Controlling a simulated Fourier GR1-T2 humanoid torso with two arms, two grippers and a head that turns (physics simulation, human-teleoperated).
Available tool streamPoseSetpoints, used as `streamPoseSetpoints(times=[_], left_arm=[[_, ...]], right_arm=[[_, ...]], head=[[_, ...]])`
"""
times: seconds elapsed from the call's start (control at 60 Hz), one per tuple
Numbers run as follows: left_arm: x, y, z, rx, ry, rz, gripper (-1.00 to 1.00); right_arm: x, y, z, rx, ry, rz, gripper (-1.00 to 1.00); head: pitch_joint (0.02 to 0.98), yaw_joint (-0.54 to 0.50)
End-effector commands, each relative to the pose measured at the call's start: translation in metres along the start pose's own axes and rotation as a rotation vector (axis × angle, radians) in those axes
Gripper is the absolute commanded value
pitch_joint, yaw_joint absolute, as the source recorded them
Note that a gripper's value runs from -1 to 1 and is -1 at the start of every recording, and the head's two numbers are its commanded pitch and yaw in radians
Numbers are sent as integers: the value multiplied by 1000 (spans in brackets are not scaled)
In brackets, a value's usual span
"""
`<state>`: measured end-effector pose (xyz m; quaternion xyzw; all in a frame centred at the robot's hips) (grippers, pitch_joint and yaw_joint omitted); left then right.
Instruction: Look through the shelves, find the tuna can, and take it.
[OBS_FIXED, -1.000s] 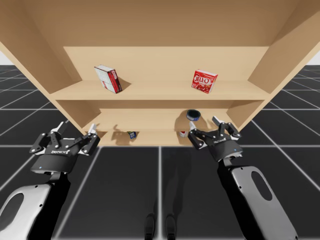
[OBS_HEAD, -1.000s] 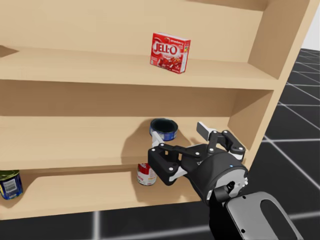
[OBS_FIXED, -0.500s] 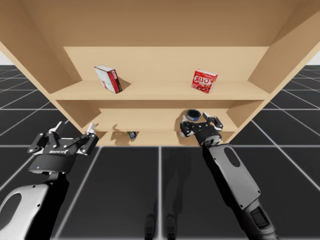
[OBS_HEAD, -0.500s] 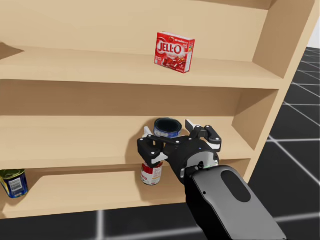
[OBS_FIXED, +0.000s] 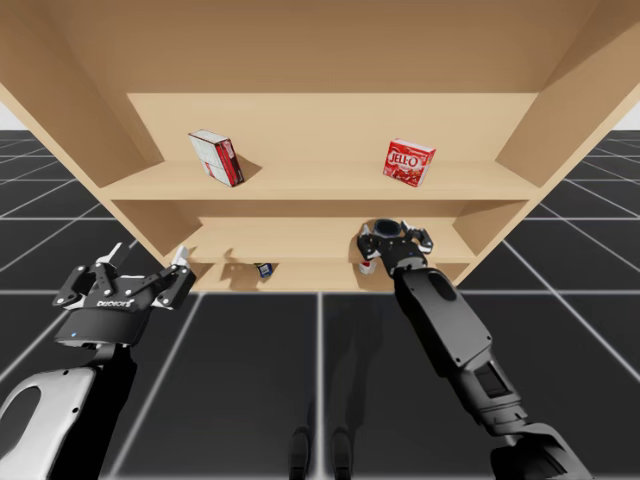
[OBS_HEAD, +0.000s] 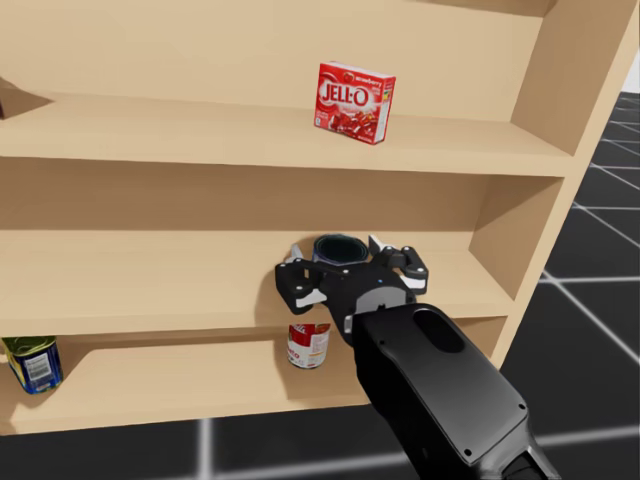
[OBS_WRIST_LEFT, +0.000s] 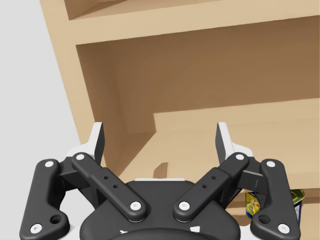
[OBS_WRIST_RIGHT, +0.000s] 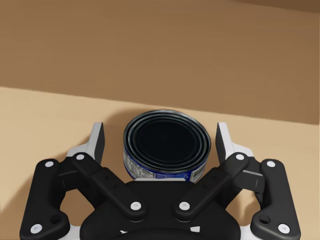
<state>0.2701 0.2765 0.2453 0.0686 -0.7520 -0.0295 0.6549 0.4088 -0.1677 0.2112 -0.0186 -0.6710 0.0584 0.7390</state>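
Shelf unit (OBS_FIXED: 320, 182): three wooden levels, and we are facing its right half. Our right arm is reaching into the middle shelf (OBS_HEAD: 150, 270). Our left arm is hanging back, well apart from the shelves, with the left gripper (OBS_WRIST_LEFT: 160, 142) spread wide on nothing.

Up top, a red box (OBS_HEAD: 355, 88) is standing to the right and a white-and-red box (OBS_FIXED: 217, 157) is sitting tilted to the left. On the bottom level a red-and-white can (OBS_HEAD: 308, 345) and a blue-and-yellow can (OBS_HEAD: 32, 362) are standing well apart.

The tuna can (OBS_WRIST_RIGHT: 166, 147) is sitting flat on the middle shelf, towards its right end. The right gripper (OBS_WRIST_RIGHT: 160, 135) is straddling it with fingers apart and a gap showing on each side, so nothing is clamped yet.

We are judging the can short, rigid and fairly heavy for its size, with a slick metal wall. We are planning to pinch across the side wall, low and centred, squeezing firmly.
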Motion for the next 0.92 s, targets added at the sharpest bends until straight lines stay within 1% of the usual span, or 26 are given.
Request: streamPoseSetpoints(times=[0.017, 0.05, 0.067, 0.083, 0.1, 0.117, 0.15, 0.2, 0.283, 0.367, 0.4, 0.45, 0.467, 0.517, 0.567, 0.6, 0.633, 0.65, 0.733, 0.8, 0.833, 0.85, 0.883, 0.917], left_arm=[[0, 1, 0, 1, -1, 1, -1000], [0, 1, 0, 1, -1, 1, -1000], [0, 1, 0, 0, 0, 2, -1000], [0, 1, 0, 0, 0, 3, -1000], [0, 1, 0, -1, 0, 4, -1000], [0, 1, 0, -1, 0, 4, -1000], [0, 1, 0, -1, 0, 3, -1000], [0, 1, 0, -2, 0, 3, -1000], [0, 1, 0, -2, 0, 4, -1000], [0, 2, 0, -1, 0, 4, -1000], [0, 1, 0, -1, 0, 4, -1000], [0, 1, 0, -1, -1, 3, -1000], [0, 1, -1, -1, -1, 3, -1000], [-1, 1, -1, -1, -1, 3, -1000], [-1, 1, -1, -1, -1, 2, -1000], [-1, 1, -1, -2, -1, 1, -1000], [-1, 1, -1, -2, -1, 2, -1000], [-1, 1, -1, -4, 0, 3, -1000], [-1, 1, -1, -5, 0, 2, -1000], [-1, 0, -1, -7, 0, 2, -1000], [-1, 0, -1, -7, 0, 2, -1000], [-1, 0, -1, -7, -1, 2, -1000], [-1, 0, 0, -8, -1, 2, -1000], [0, 0, 0, -8, -3, 3, -1000]], right_arm=[[-16, -6, -6, 2, 47, 3, -1000], [-17, -7, -5, 10, 47, 2, -969], [-17, -7, -5, -2, 45, -2, -853], [-19, -7, -4, -4, 46, -7, -136], [-19, -7, -4, -2, 47, -5, 737], [-20, -8, -3, 3, 52, -18, 1000], [-21, -10, -2, 7, 59, -36, 1000], [-21, -13, 0, 1, 53, -30, 1000], [-19, -18, 5, -11, 41, -31, 1000], [-10, -26, 14, -32, -1, -37, 1000], [-3, -30, 21, -40, -37, -42, 1000], [3, -32, 28, -38, -64, -49, 1000], [9, -34, 35, -39, -85, -49, 1000], [13, -35, 44, -34, -106, -53, 1000], [20, -37, 58, -32, -134, -58, 1000], [24, -39, 67, -28, -150, -53, 1000], [26, -39, 73, -24, -156, -56, 1000], [28, -40, 82, -21, -166, -53, 1000], [31, -41, 100, -10, -187, -47, 1000], [32, -42, 117, 5, -211, -53, 1000], [32, -42, 123, 13, -219, -47, 1000], [32, -43, 130, 13, -230, -40, 1000], [31, -44, 134, 11, -237, -37, 1000], [30, -46, 141, 14, -240, -42, 1000]], head=[[532, -232], [533, -232], [533, -231], [532, -231], [532, -231], [532, -231], [533, -231], [532, -229], [531, -228], [530, -229], [529, -231], [526, -231], [523, -232], [519, -230], [516, -229], [515, -229], [515, -229], [514, -229], [514, -227], [513, -227], [513, -227], [512, -226], [512, -226], [513, -226]])
